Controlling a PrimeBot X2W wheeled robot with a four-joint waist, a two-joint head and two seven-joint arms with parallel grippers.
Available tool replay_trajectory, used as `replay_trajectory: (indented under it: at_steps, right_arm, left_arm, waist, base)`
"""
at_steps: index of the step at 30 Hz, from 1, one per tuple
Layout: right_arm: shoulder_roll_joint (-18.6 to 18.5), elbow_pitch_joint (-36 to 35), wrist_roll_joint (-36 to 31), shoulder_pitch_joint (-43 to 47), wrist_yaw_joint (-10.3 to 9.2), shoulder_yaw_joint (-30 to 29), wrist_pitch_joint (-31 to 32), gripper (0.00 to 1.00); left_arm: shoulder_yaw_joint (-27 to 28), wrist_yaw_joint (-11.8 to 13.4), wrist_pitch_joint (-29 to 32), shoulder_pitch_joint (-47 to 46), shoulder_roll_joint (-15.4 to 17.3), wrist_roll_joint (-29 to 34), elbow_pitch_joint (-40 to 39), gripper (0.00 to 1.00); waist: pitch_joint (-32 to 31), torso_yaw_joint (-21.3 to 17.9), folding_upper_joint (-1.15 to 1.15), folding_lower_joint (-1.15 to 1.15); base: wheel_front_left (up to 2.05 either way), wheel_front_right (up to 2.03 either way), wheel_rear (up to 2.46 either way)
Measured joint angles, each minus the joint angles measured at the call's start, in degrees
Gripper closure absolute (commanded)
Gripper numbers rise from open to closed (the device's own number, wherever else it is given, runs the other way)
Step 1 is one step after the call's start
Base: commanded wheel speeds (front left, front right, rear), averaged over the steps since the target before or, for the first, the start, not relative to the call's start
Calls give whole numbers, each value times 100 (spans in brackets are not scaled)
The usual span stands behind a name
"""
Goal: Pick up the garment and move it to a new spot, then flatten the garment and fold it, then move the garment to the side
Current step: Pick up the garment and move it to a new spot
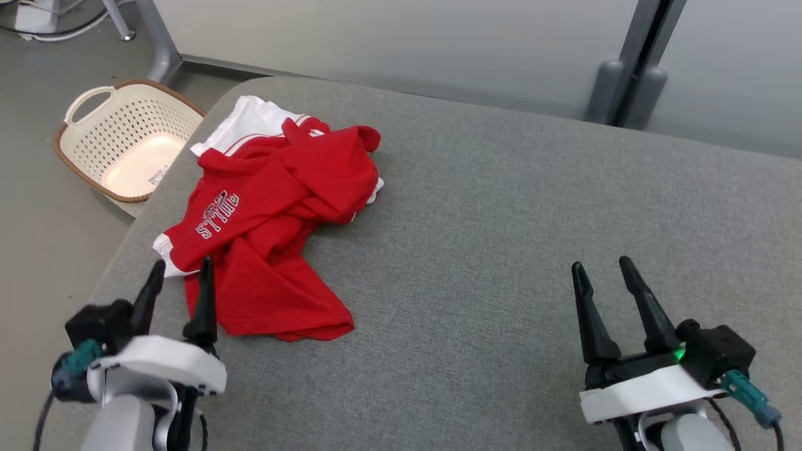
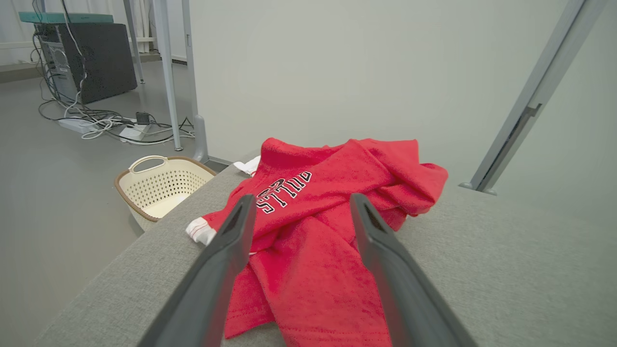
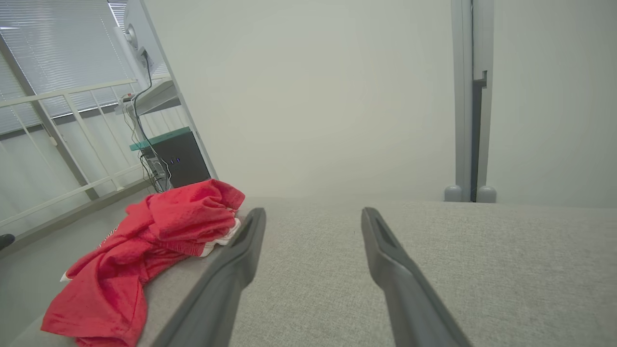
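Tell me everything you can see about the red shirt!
The red shirt is soft, mesh-looking cloth with white trim and black-and-white letters, upside down in the head view. It lies crumpled in a loose heap on the grey table, toward its left side. The open left gripper hangs by its near edge without gripping it.

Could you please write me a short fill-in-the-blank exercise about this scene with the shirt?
The crumpled shirt on the grey table is mostly ____.
The left gripper and the right gripper both have their jaws ____.
The cream basket stands on the ____.
Missing words: red, open, floor.
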Motion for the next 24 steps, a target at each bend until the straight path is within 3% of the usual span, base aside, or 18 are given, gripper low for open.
replay_trajectory:
  at_steps: [8,14,24]
  right_arm:
    - [-287,-282,-167,-333,0,-232,-1,0]
    - [-396,-366,-181,-446,0,-216,-1,0]
    - [-491,-436,-165,-487,0,-216,-1,0]
  left_arm:
    - [-245,-105,1191,-1676,708,-224,929,0]
    - [-376,-122,1656,-2569,1330,-49,1655,0]
    - [-354,-44,1898,-3463,1656,-15,2716,0]
  waist:
    - [848,-379,0,0]
    - [1427,-676,0,0]
    - [1949,-1060,0,0]
  base:
    - [0,0,0]
    - [0,0,0]
    - [0,0,0]
